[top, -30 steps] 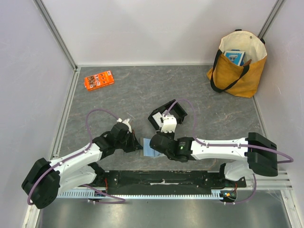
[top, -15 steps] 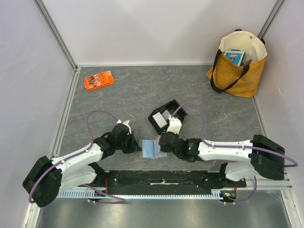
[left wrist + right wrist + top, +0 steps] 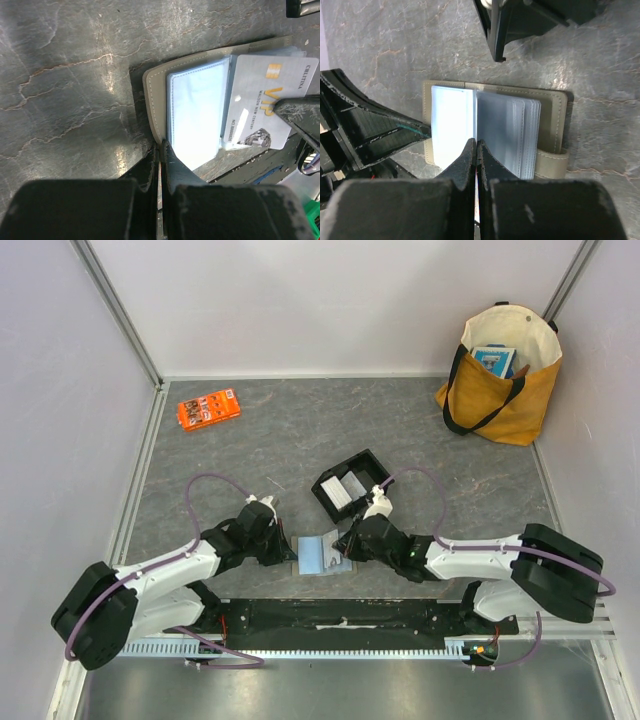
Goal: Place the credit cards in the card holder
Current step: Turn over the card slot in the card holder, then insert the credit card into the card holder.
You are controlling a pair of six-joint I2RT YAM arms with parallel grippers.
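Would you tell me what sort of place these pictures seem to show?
Probably a lab robot test cell: pale walls, metal frame posts, a left arm and right arm bolted to a rail, and a tote bag as a prop.

- Card holder [image 3: 152, 100]: taupe cover, pale stitching, pale blue clear sleeves.
- Credit card [image 3: 265, 100]: whitish-grey, gold "VIP" lettering.
- Packet [image 3: 208, 408] at ten o'clock: orange.
- Bag [image 3: 500, 390] at two o'clock: mustard, black handles.
- Tray [image 3: 322, 502]: black.
- Table [image 3: 270, 440]: grey, marbled veins.
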